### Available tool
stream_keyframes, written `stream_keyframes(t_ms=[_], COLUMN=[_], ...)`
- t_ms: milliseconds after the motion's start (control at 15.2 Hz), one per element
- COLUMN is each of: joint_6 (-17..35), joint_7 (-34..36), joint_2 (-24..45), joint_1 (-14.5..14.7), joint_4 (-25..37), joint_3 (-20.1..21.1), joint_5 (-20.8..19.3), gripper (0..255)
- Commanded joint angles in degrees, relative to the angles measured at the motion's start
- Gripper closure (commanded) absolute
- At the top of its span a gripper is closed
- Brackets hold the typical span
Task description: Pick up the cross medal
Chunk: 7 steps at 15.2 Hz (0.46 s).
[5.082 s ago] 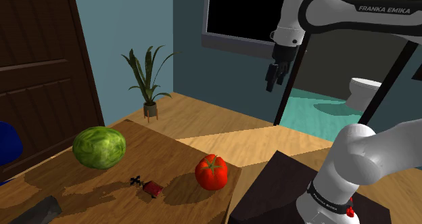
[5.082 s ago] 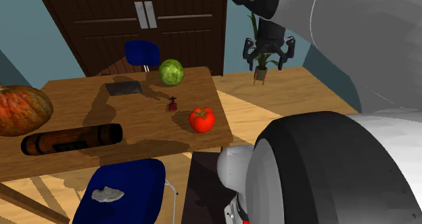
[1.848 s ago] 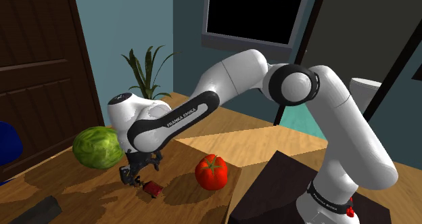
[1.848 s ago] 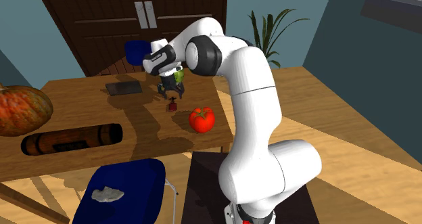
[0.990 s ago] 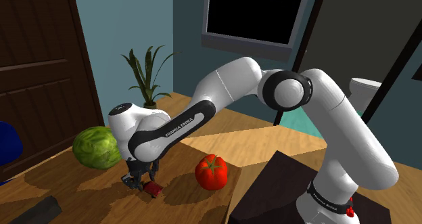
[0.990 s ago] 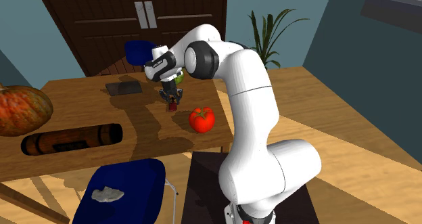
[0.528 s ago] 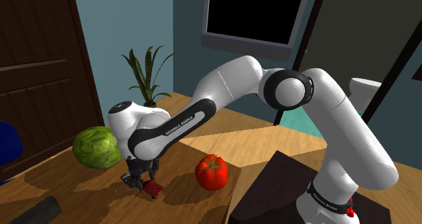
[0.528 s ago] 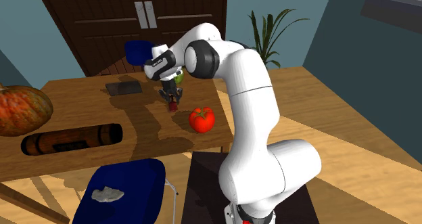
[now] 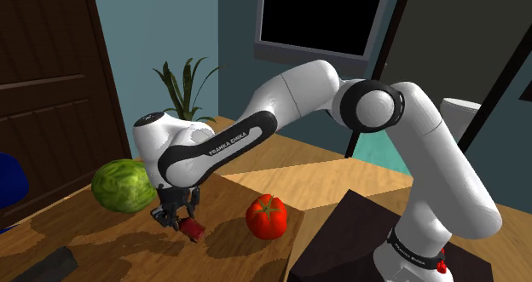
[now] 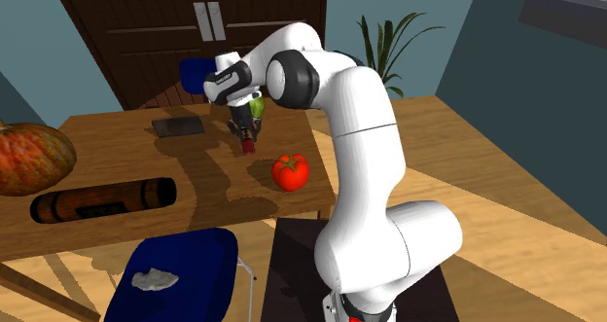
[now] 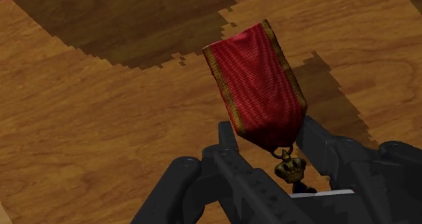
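half the cross medal (image 11: 255,80) (its cross) hidden; clasped by the tool (image 11: 265,131)

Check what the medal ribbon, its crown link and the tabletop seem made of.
Ribbon: woven fabric, likely silk-like; fine ribbing, red with gold edges.
Crown link: probably metal; dull gold, beaded shape.
Tabletop: wood, satin finish; visible grain.
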Motion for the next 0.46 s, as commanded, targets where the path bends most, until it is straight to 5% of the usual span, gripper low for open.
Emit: stream_keyframes(t_ms=[0, 396], joint_6=[-1.02, -3.21], joint_7=[-0.08, -0.38], joint_2=[-0.86, -2.42], joint_1=[-0.07, -0.22], joint_4=[0.16, 0.84], joint_3=[0.21, 0.59], joint_5=[0.27, 0.78], gripper=[255, 255])
